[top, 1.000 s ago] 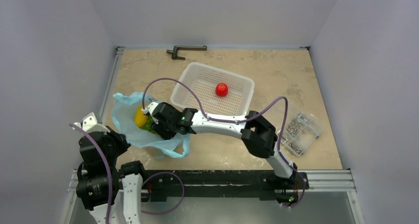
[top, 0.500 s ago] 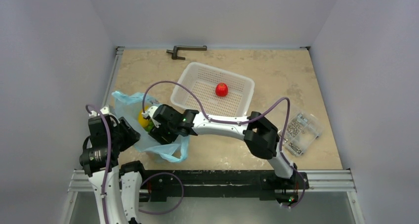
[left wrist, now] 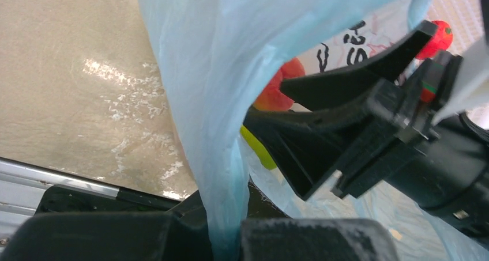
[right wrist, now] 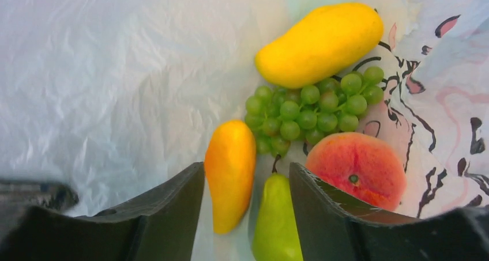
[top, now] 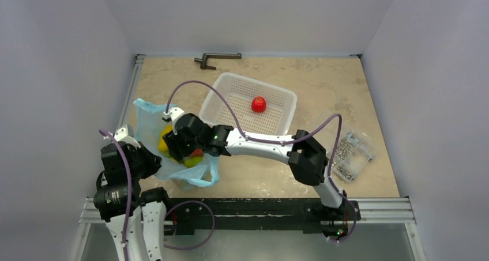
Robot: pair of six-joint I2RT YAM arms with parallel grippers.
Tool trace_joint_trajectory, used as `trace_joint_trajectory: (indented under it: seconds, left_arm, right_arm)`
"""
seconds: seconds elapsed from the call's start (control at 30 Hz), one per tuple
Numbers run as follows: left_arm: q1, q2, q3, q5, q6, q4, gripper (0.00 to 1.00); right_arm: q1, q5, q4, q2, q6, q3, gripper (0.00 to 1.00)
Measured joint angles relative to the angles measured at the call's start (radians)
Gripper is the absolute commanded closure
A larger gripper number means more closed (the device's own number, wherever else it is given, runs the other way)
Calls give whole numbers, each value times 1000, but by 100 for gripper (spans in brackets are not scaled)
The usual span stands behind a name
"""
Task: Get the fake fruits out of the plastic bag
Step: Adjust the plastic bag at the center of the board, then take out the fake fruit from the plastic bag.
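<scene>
The light blue plastic bag (top: 147, 120) lies at the table's left with its mouth held up. My left gripper (left wrist: 228, 238) is shut on a gathered fold of the bag's edge (left wrist: 202, 71). My right gripper (right wrist: 247, 171) is inside the bag, open. An orange-yellow oblong fruit (right wrist: 230, 171) and a green pear (right wrist: 277, 223) lie between its fingers, which grip neither. A red-orange peach (right wrist: 357, 169) sits just outside the right finger. A green grape bunch (right wrist: 308, 110) and a yellow oblong fruit (right wrist: 320, 44) lie further in. From above, the right gripper (top: 176, 143) covers most of the fruits.
A white perforated basket (top: 288, 114) stands behind the bag with a small red fruit (top: 259, 104) in it. A clear box of metal parts (top: 349, 148) sits at the right. A dark metal tool (top: 217, 58) lies at the back edge.
My left arm moved down a little, its gripper shut on the bag's edge. The bag's far side now stands higher, and the right gripper has risen a little.
</scene>
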Motion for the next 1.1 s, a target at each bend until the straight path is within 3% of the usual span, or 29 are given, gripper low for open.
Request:
trace_joint_trajectory:
  seconds: [0.2,0.63,0.83,0.9,1.1]
  left_arm:
    - [0,-27,0,64,27,23,100]
    - [0,-28,0,117,34,44,100]
    - [0,-28,-3,120,34,45,100]
    - [0,-29,-8,121,34,47,100]
    - [0,-29,-17,122,34,45,100]
  right_arm:
    - [0,-13,21,73,28,43,49]
    - [35,-138,17,142,21,39,33]
    - [60,-116,52,185,21,23,33]
    - [70,-93,65,213,18,21,35]
    - [82,-43,93,252,18,25,62]
